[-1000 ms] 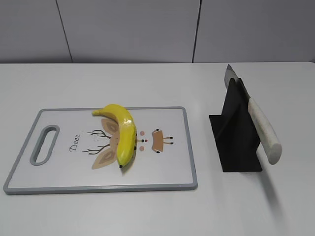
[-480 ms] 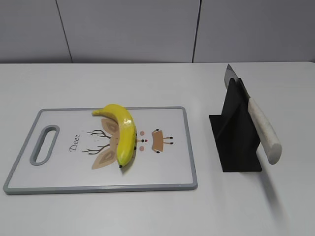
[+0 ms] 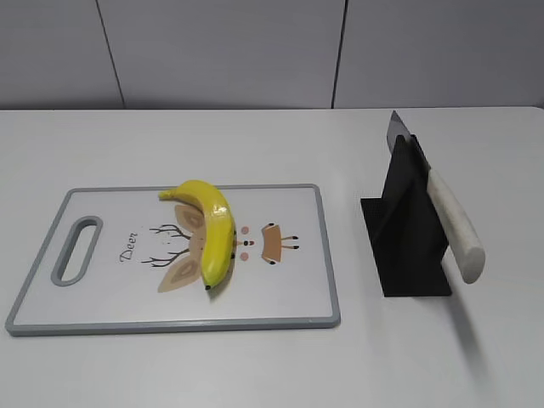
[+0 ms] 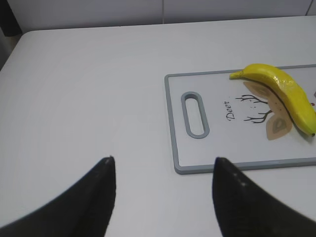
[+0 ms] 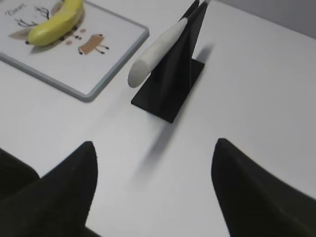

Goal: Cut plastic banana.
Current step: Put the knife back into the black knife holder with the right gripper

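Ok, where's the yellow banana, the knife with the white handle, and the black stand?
yellow plastic banana (image 3: 214, 229), exterior view, middle of its curve
white-handled knife (image 3: 455, 219), exterior view, handle
black knife stand (image 5: 173, 84), right wrist view, upright side

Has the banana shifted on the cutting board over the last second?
No. The banana lies across the same deer print on the cutting board, stem toward the board's far edge, just as in the earlier exterior pictures.

White table (image 3: 255, 365), grey panelled wall (image 3: 221, 51)

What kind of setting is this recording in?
Probably a lab tabletop staged as a kitchen: a plain white table before grey wall panels, a deer-printed cutting board, and a white-handled knife in a black stand.
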{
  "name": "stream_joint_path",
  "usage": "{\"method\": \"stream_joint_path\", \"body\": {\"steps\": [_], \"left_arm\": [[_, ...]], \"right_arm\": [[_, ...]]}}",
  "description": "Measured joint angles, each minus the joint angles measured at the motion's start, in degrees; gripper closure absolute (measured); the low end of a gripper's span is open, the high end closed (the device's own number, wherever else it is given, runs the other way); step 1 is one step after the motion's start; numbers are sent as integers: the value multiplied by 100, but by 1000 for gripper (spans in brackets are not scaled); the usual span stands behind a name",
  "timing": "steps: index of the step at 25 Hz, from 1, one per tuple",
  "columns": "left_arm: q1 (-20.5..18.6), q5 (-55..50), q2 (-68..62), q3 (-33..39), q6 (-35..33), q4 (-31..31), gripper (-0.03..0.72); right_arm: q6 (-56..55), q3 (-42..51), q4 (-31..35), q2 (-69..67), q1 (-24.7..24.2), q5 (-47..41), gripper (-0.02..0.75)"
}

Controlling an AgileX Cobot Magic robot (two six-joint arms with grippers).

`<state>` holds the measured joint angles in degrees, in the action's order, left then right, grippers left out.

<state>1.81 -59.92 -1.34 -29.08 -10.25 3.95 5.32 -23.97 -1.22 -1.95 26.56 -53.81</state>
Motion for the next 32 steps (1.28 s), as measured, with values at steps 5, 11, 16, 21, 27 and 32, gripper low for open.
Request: {"method": "stream_joint_path", "body": {"steps": [5, 11, 16, 21, 27, 32], "left_arm": [[-6, 0, 0, 6, 0, -7, 97], [-6, 0, 0, 6, 0, -7, 97], [-6, 0, 0, 6, 0, -7, 97], [-6, 0, 0, 6, 0, -7, 97], [-6, 0, 0, 6, 0, -7, 97], [-6, 0, 0, 6, 0, -7, 97]], "right_arm": [[0, 0, 122, 222, -94, -24, 191], [5, 0, 250, 228, -1104, -24, 192], [5, 0, 252, 228, -2151, -24, 193], [0, 0, 252, 228, -2479, -24, 194], [0, 0, 252, 228, -2479, -24, 194], [0, 0, 257, 228, -2479, -24, 194]]}}
